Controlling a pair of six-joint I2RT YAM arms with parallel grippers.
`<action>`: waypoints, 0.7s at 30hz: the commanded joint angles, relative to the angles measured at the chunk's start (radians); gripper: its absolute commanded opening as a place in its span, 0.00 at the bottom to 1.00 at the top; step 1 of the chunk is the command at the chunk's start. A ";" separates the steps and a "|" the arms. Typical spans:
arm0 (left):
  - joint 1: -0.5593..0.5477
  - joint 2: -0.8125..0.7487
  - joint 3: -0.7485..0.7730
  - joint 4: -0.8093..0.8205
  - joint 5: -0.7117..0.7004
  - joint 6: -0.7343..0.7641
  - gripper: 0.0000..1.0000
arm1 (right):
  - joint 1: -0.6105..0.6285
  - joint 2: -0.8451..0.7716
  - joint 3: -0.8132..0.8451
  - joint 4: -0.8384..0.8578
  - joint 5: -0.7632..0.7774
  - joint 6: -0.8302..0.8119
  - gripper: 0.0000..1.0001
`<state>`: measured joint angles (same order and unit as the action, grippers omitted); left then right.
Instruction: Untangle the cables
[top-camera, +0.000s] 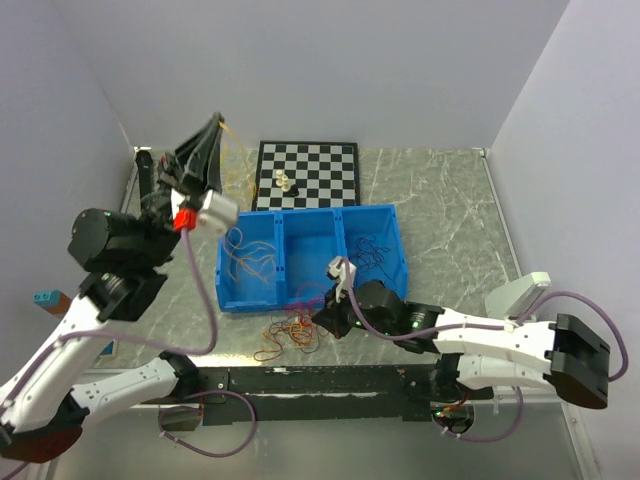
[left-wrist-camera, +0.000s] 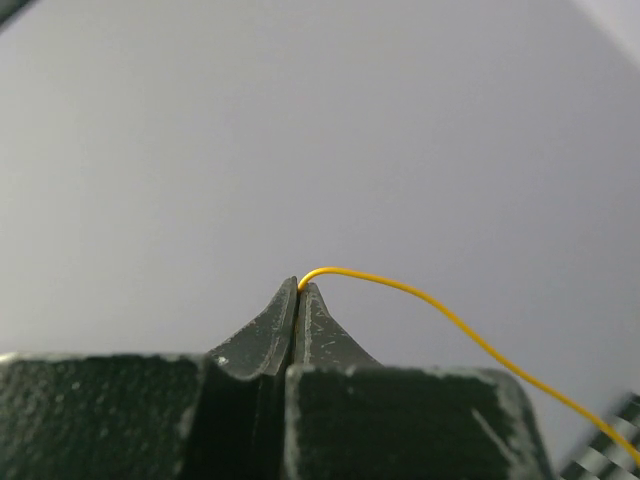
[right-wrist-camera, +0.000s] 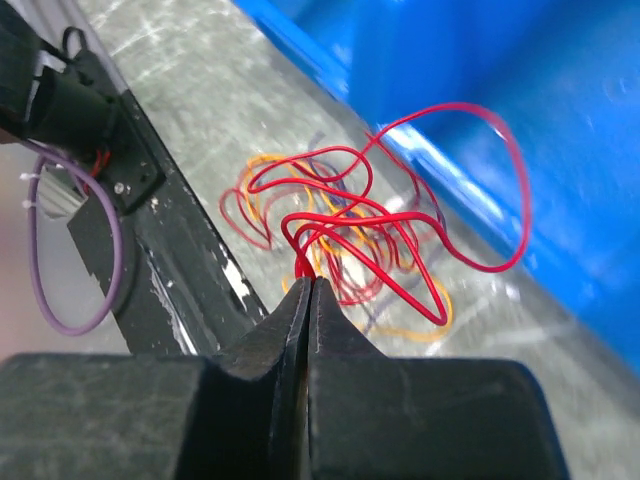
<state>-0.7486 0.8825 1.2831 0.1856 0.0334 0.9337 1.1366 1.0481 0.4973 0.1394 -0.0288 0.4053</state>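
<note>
Left gripper (left-wrist-camera: 297, 284) is held up high, fingers pressed together w/ a thin yellow cable (left-wrist-camera: 450, 316) pinched at the tips, trailing off down to the right. Right gripper (right-wrist-camera: 308, 283) is low over the table (top-camera: 450, 220), just in front of the blue bin (top-camera: 392, 228), closed tight on a red cable (right-wrist-camera: 340, 218) from the tangle (top-camera: 290, 330) of red, orange & purple wires lying there

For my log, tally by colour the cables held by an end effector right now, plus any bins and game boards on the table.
yellow cable, pinched in the left end effector: 1
red cable, pinched in the right end effector: 1
blue bin: 1
chessboard: 1
Total: 4
</note>
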 joint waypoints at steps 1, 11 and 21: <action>0.021 0.062 0.039 0.318 -0.170 0.079 0.01 | 0.023 -0.085 -0.039 -0.096 0.086 0.086 0.00; 0.069 0.112 -0.089 0.318 -0.196 0.061 0.01 | 0.032 -0.220 0.163 -0.219 0.173 -0.075 0.00; 0.077 0.044 -0.225 0.144 -0.156 -0.136 0.01 | 0.026 -0.131 0.497 -0.287 0.211 -0.261 0.00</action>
<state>-0.6746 0.9703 1.0538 0.3721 -0.1284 0.8963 1.1625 0.8879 0.8860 -0.1223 0.1646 0.2371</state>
